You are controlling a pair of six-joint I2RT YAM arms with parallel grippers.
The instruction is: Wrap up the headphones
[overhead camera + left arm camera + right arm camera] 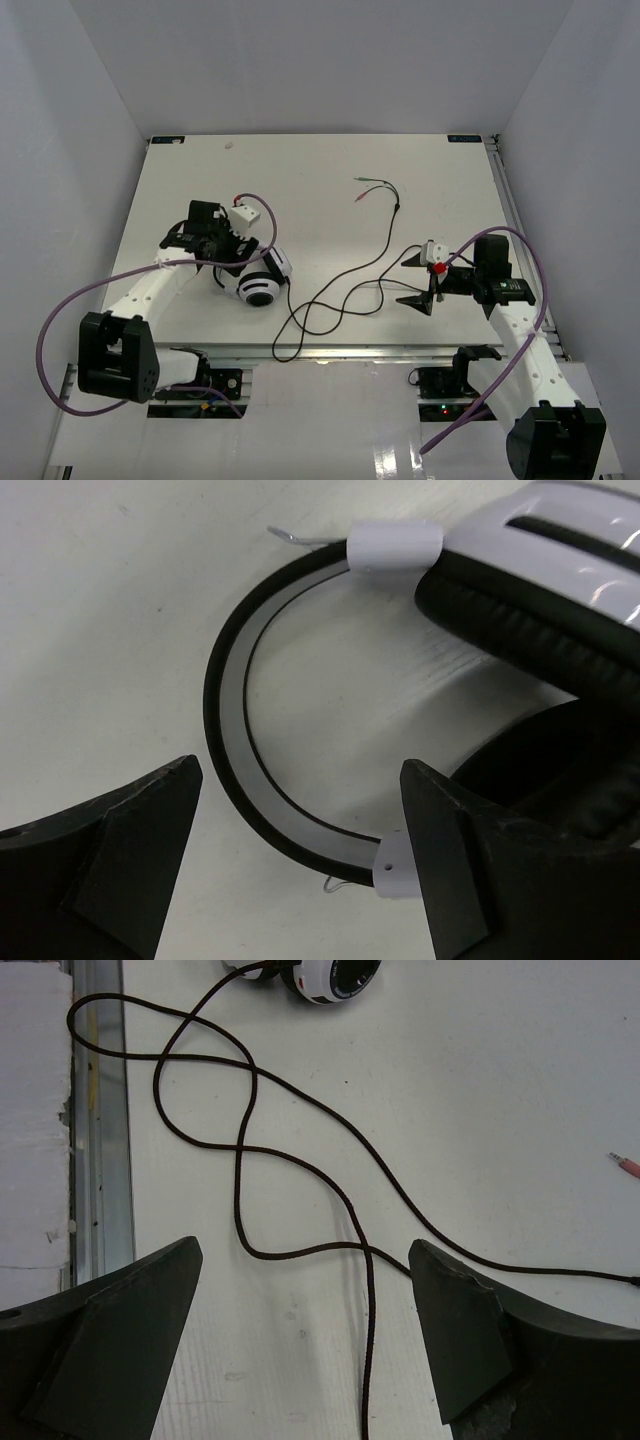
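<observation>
The headphones (262, 283) lie at the left-centre of the white table (330, 170), earcups to the right of my left gripper (232, 252). In the left wrist view the black-and-grey headband (228, 730) curves between my open fingers (135, 850), and a white-and-black earcup (560, 570) fills the upper right. My left gripper (300, 825) is open and holds nothing. The thin black cable (340, 290) loops toward the front edge, then runs to the small plugs (368, 186) at the back. My right gripper (418, 280) is open above the cable (365, 1310), which runs between its fingers without touching them (305, 1305).
A metal rail (100, 1160) runs along the table's near edge, and a cable loop reaches it (285, 350). Thick purple robot cables (60, 320) hang beside both arms. White walls close in the table on three sides. A plug tip (625, 1165) lies to the right.
</observation>
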